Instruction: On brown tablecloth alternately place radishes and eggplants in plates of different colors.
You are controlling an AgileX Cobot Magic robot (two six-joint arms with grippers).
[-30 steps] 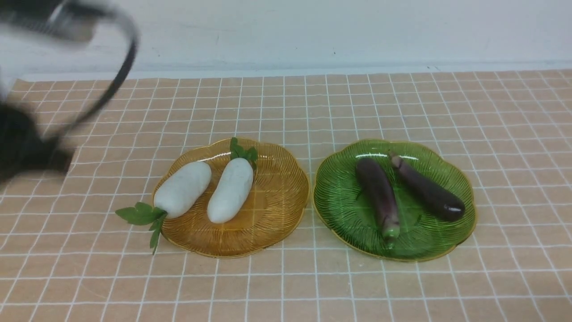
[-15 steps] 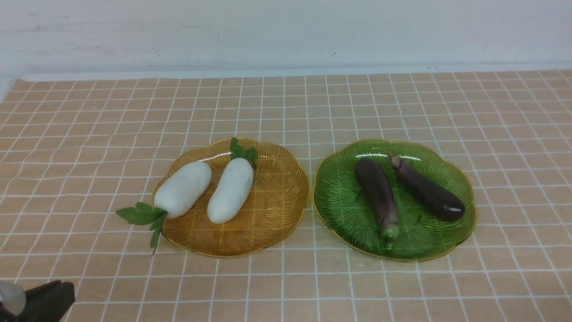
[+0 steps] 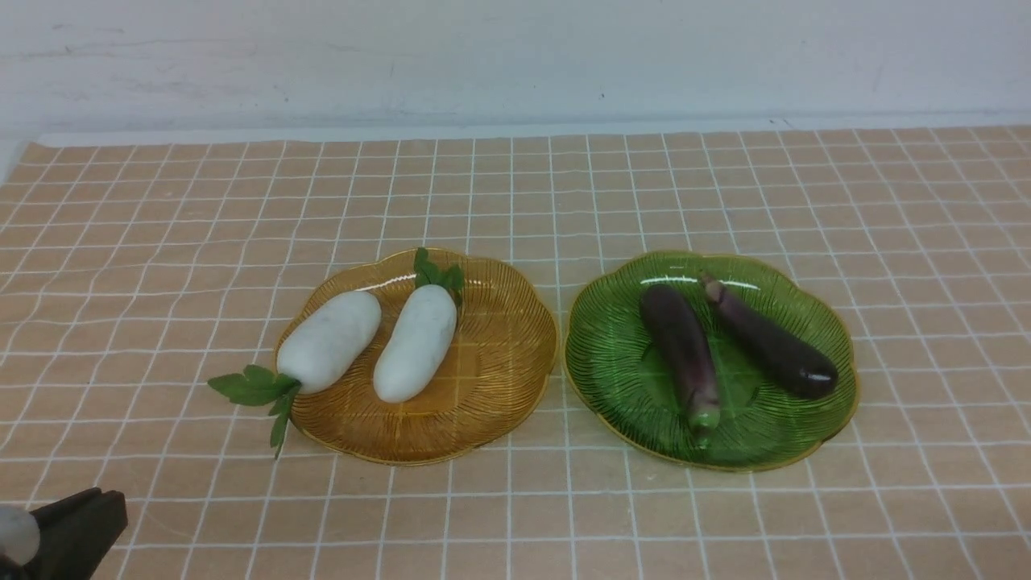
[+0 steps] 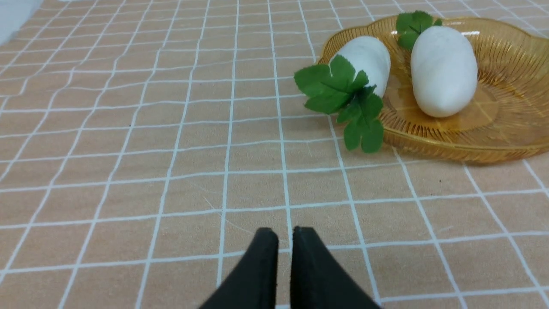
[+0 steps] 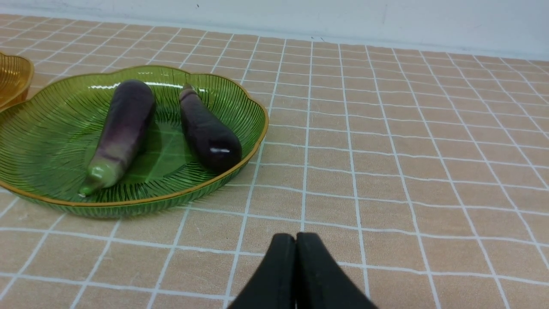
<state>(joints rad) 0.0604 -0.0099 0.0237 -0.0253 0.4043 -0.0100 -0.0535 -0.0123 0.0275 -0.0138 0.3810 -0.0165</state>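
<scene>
Two white radishes (image 3: 329, 341) (image 3: 416, 342) lie side by side in the amber plate (image 3: 499, 370), the left one's leaves hanging over its rim. Two dark purple eggplants (image 3: 681, 346) (image 3: 772, 339) lie in the green plate (image 3: 612, 362). Both plates stand on the brown tablecloth (image 3: 515, 193). My left gripper (image 3: 76, 528) sits low at the near left corner; in the left wrist view it (image 4: 285, 234) is shut and empty, short of the radishes (image 4: 364, 60) (image 4: 444, 71). My right gripper (image 5: 296, 238) is shut and empty, near the green plate (image 5: 43, 128) with its eggplants (image 5: 122, 128) (image 5: 208, 128).
A white wall (image 3: 515, 56) rises behind the cloth's far edge. In the right wrist view the amber plate's rim (image 5: 15, 79) shows beside the green one.
My left arm, a blur at the upper left a second ago, has dropped to the near left corner. Radishes, eggplants and plates have not moved.
</scene>
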